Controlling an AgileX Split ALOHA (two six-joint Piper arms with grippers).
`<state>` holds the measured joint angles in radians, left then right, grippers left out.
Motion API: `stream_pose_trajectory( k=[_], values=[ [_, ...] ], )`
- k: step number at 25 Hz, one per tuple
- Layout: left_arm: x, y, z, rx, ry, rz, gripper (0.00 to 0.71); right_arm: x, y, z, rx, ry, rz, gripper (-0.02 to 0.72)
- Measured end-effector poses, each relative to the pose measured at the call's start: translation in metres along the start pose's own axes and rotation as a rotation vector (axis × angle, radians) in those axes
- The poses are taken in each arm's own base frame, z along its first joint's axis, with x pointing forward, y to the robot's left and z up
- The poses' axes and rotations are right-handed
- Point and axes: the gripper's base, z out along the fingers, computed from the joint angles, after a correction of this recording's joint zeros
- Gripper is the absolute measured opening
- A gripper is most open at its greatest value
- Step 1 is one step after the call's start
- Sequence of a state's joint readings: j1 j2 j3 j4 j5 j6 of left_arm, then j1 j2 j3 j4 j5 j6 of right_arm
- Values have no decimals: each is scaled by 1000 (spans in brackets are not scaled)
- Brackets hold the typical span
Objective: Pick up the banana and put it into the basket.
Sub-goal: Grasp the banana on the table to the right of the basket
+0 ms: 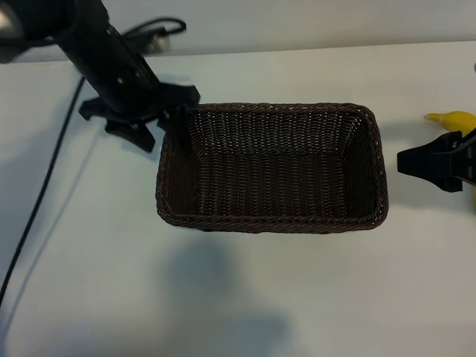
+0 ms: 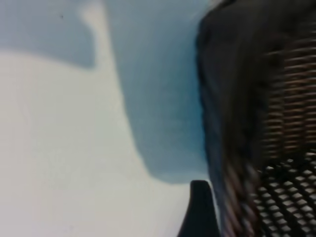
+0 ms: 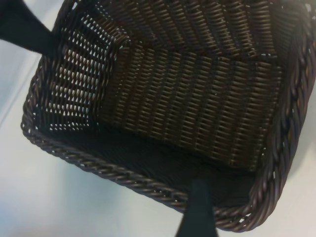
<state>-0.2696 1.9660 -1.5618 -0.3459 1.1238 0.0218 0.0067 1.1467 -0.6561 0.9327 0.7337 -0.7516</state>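
Note:
The dark brown woven basket (image 1: 271,167) stands in the middle of the white table with nothing inside it. Only a yellow end of the banana (image 1: 452,119) shows, at the table's right edge, just behind my right gripper (image 1: 435,160). That gripper hovers to the right of the basket, open and holding nothing. In the right wrist view its fingers (image 3: 197,207) frame the basket (image 3: 187,98). My left gripper (image 1: 167,126) is at the basket's far left corner, open. One finger (image 2: 200,212) stands beside the outer wall of the basket (image 2: 276,123).
A black cable (image 1: 44,186) runs down the left side of the table, and another loops (image 1: 156,30) behind the left arm. The table's far edge lies just behind the basket.

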Motion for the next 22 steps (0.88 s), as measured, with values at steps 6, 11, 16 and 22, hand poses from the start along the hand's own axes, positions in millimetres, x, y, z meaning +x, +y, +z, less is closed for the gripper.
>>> stream_pose_trajectory(
  k=[6,11,16,22],
  values=[
    [14,1,-43,-146,-107,94,591,0,0,0,0,0,0,583],
    [19,17,-63,-373,-137,171,591,0,0,0,0,0,0,583],
    [25,22,-73,-463,-116,174,591,0,0,0,0,0,0,583],
    [25,55,-84,-513,-130,50,589,0,0,0,0,1,-1,583]
  ],
)
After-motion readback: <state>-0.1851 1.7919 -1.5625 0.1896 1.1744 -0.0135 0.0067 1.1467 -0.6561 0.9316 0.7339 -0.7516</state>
